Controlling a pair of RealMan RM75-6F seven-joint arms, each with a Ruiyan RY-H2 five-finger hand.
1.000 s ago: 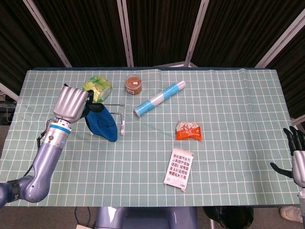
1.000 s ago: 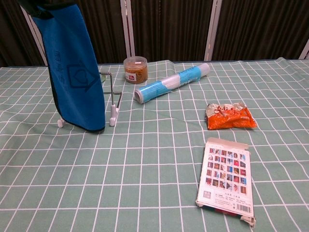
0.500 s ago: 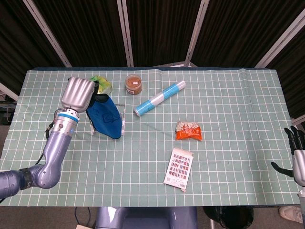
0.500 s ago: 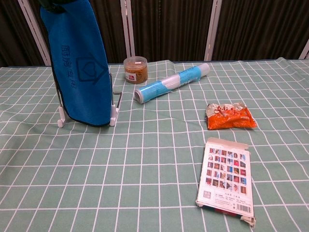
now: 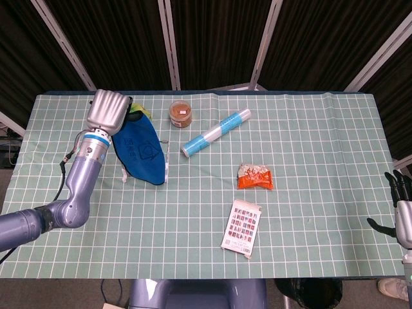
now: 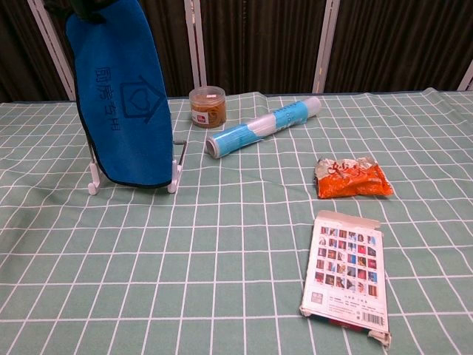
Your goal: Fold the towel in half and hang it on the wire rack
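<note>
My left hand (image 5: 108, 111) holds the folded blue towel (image 5: 141, 150) by its top edge, above the back of the wire rack (image 5: 166, 166). In the chest view the towel (image 6: 122, 89) hangs straight down in front of the rack (image 6: 174, 174), its lower hem level with the rack's white feet; the hand itself is mostly cut off at the top of that view. Whether the towel rests on the rack's bar is hidden. My right hand (image 5: 400, 212) stays at the far right edge off the table, fingers spread, holding nothing.
On the checked tablecloth (image 5: 309, 148) lie a brown-lidded jar (image 5: 181, 113), a blue-and-white roll (image 5: 215, 132), an orange snack bag (image 5: 255, 176), a printed card box (image 5: 241, 228), and a yellow-green packet (image 5: 137, 109) behind the towel.
My left hand has carried the towel back and to the right, from the rack's left side to over the rack. The towel swung and now hangs flatter. The right hand has barely moved.
</note>
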